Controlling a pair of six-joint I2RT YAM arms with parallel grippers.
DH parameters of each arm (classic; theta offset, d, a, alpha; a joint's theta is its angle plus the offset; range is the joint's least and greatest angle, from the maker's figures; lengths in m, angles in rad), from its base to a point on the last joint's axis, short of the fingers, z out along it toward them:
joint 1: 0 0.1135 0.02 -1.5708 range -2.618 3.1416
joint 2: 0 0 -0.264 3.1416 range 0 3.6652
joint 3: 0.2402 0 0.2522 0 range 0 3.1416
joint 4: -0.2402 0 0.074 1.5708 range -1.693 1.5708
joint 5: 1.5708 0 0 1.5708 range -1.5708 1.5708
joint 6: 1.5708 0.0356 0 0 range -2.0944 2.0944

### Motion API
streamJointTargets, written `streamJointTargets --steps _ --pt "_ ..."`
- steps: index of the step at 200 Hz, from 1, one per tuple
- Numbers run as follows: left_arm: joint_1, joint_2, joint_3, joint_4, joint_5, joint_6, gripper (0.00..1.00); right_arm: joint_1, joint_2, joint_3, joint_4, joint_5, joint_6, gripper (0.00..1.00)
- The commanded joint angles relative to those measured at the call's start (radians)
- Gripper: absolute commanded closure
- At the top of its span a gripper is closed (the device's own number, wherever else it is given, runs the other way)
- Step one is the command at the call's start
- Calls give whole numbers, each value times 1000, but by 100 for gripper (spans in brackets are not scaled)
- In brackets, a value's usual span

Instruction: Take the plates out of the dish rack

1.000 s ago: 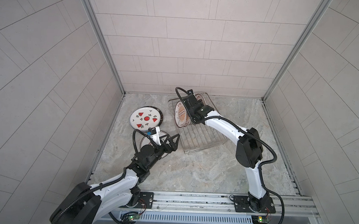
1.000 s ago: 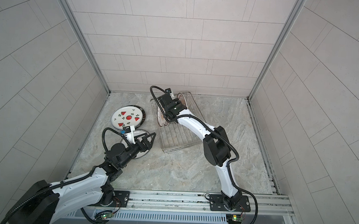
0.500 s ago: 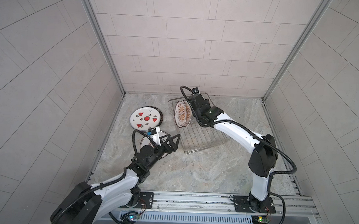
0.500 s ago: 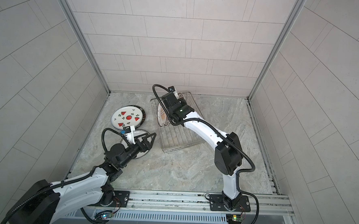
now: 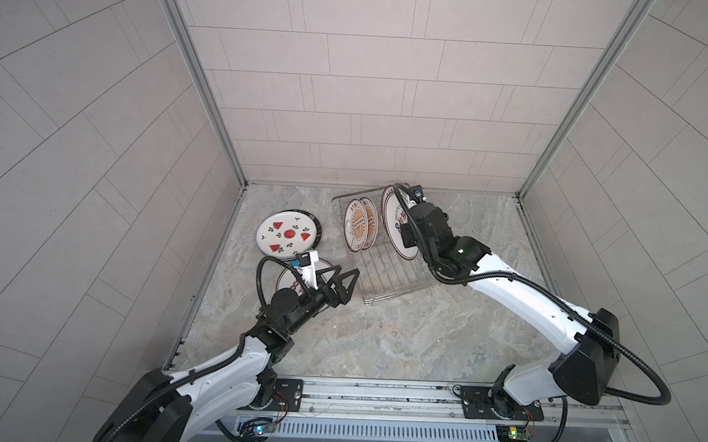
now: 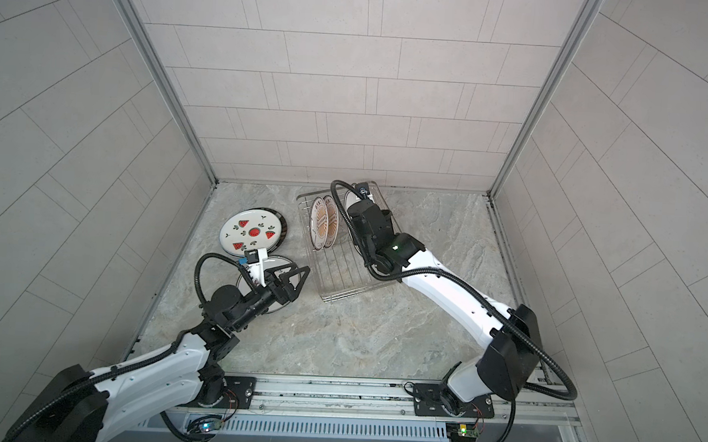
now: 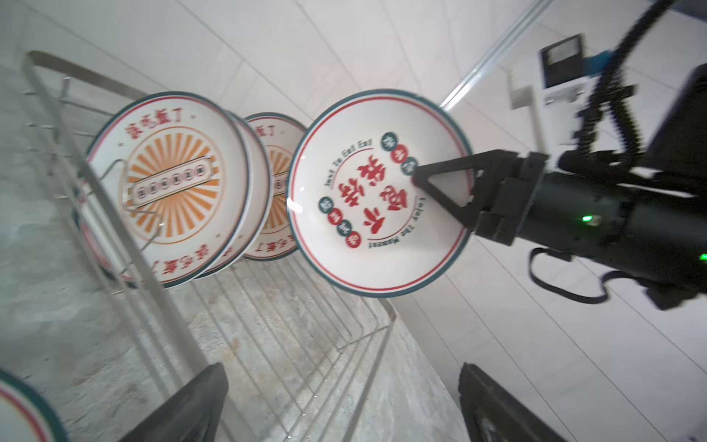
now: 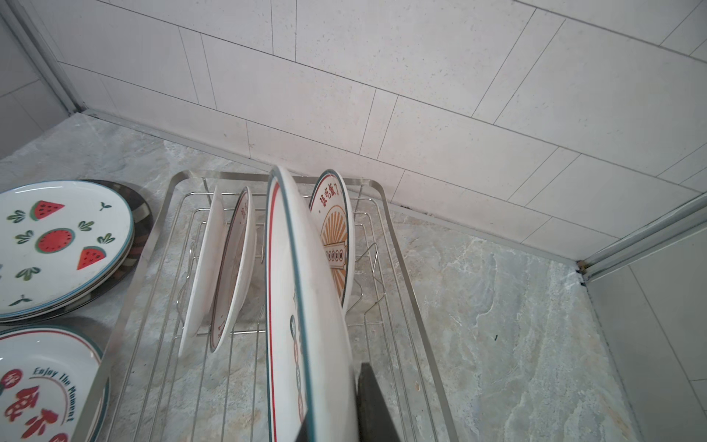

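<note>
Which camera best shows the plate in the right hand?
Left wrist view: the plate faces it fully, with the right hand pinching its rim. The right wrist view shows the plate edge-on. In both top views it sits partly behind the arm.

Bright, even, diffuse light with soft shadows; both top views bend at the edges; left wrist view slightly motion-blurred.

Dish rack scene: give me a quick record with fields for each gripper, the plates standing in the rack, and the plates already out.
Right gripper: shut on the red-lettered plate, held upright over the dish rack
Left gripper: open, empty, near a flat plate beside the rack
In rack: three upright plates, sunburst pattern
Out: watermelon plate lying flat, left of the rack in both top views
</note>
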Motion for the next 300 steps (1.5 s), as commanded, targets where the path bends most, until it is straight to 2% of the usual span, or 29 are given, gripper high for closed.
streamJointTargets --steps 1,42,88,116,139,188,207,224,249,270,300 --pt "-4 -65 35 -65 86 57 0 -25 -112 -70 92 -145 50 90" --pt "-3 -86 39 -113 79 82 0 -166 -249 -236 214 -514 164 92" --pt "-5 -113 52 -104 112 94 0 -259 -311 -347 317 -815 247 92" --pt "-5 -100 59 -75 117 114 0 -285 -358 -430 416 -937 282 92" --pt "-8 -25 71 -29 121 112 0 -289 -384 -470 488 -1017 294 93" --pt "-43 104 134 25 170 77 2 -288 -366 -483 530 -1094 315 93" --pt "-49 139 136 44 174 58 8 -288 -360 -484 526 -1093 311 93" --pt "-48 152 136 55 171 47 19 -288 -358 -485 526 -1095 308 93" --pt "-51 170 137 92 143 20 40 -289 -358 -483 523 -1097 305 93" --pt "-50 181 135 132 119 5 62 -287 -357 -486 525 -1097 302 93" --pt "-52 209 136 182 130 -50 70 -286 -349 -485 528 -1106 306 92"
